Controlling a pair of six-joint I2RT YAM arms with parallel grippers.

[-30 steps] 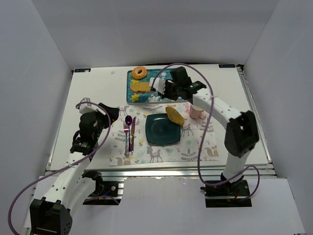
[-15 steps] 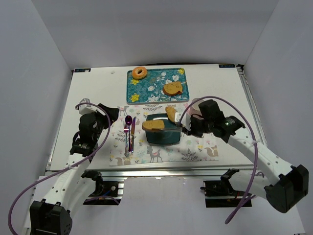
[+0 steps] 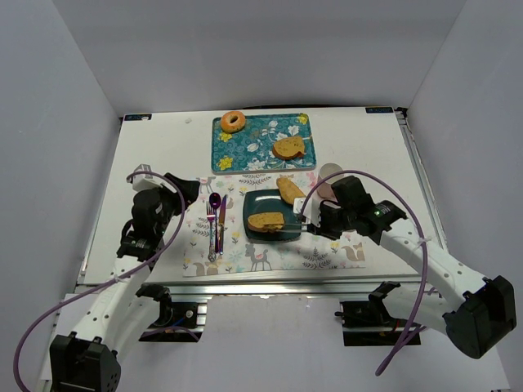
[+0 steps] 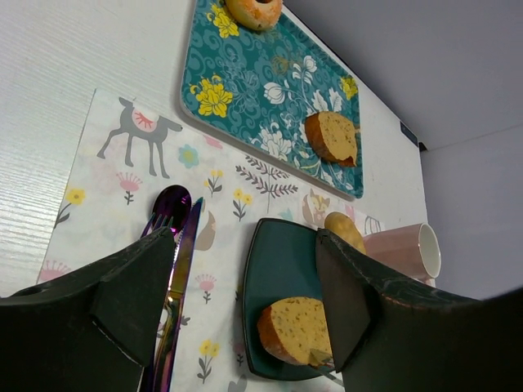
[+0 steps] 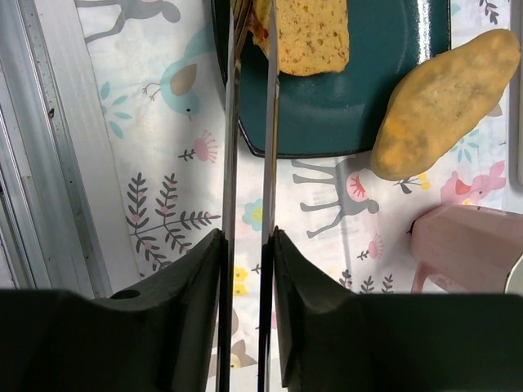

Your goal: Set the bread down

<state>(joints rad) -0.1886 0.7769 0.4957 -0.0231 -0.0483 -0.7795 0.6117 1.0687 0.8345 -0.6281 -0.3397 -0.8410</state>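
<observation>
A slice of yellow bread [image 3: 265, 220] lies on the dark teal plate [image 3: 260, 202] on the placemat. It also shows in the left wrist view [image 4: 298, 328] and the right wrist view [image 5: 306, 33]. My right gripper [image 3: 324, 220] [image 5: 248, 237] is shut on metal tongs [image 5: 249, 147]. The tong tips sit at the slice's crust edge over the plate [image 5: 392, 90]; I cannot tell if they still pinch it. My left gripper [image 3: 167, 198] [image 4: 245, 237] is open and empty, above the placemat's left side near the cutlery.
An oblong yellow pastry [image 3: 292, 190] leans on the plate's far right rim, next to a pink cup [image 3: 327, 184]. A floral tray [image 3: 261, 155] at the back holds a second bread slice [image 3: 288, 148] and a donut [image 3: 234, 122]. Spoon, fork and knife [image 3: 215, 220] lie left of the plate.
My right arm came from the tray to the plate with a bread slice in the tongs. The slice has moved from the plate's left rim down onto its near part. The left arm is still.
</observation>
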